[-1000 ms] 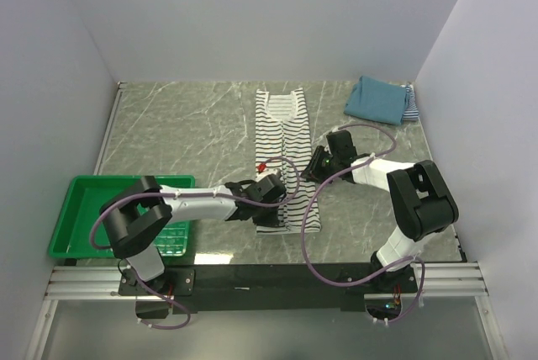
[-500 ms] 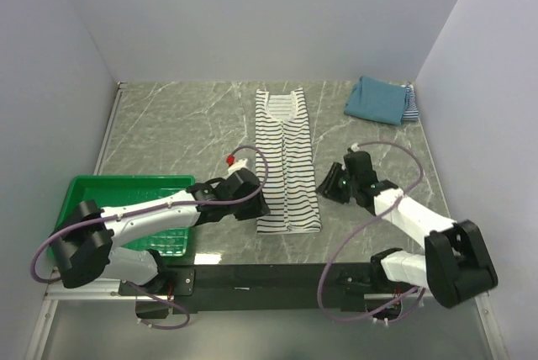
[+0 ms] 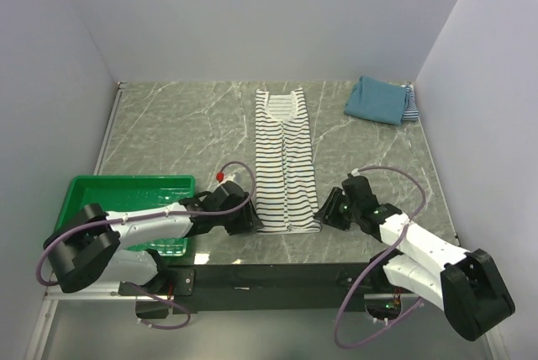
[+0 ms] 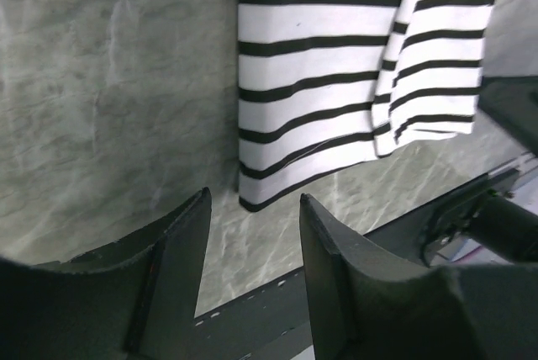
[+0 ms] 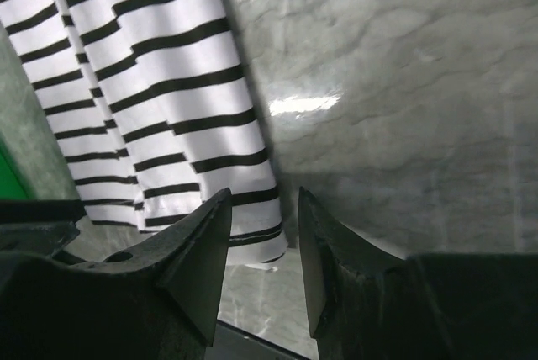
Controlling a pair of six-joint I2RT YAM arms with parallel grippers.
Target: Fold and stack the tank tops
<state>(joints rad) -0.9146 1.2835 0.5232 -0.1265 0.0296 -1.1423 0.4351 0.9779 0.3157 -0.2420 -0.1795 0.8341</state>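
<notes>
Black-and-white striped tank top (image 3: 286, 162) lies flat; left claw (image 3: 254, 222) and right claw (image 3: 323, 213) sit apart, empty, at its hem corners. Uneven pinches could skew the fold.

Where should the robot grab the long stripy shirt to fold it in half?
At the two near hem corners, one per claw. The black-and-white striped tank top lies flat as a long narrow strip, hem nearest the robot. So the left claw should probably come in from its left edge and the right claw from its right, low along the table.
</notes>
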